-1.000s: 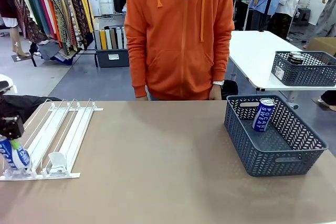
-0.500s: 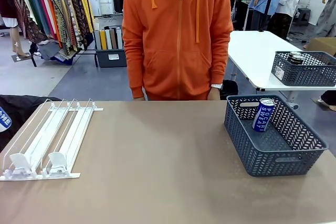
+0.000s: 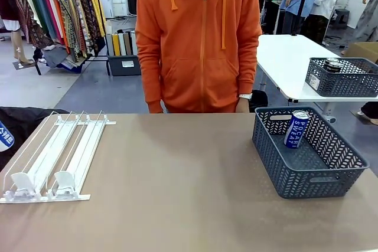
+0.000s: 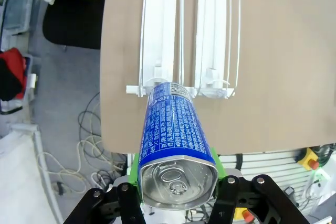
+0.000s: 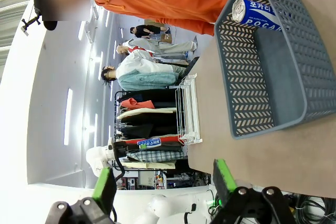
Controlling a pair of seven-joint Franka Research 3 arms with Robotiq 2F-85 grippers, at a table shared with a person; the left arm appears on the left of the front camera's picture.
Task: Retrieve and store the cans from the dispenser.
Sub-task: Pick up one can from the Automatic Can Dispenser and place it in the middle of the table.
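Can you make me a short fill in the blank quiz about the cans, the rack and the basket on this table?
1. The left gripper is shut on a blue ____.
2. The dispenser has ____ cans left in its lanes.
3. A Pocari Sweat can stands inside the grey ____ on the table.
4. The right gripper has its jaws ____, holding nothing.

Missing words: can; no; basket; open
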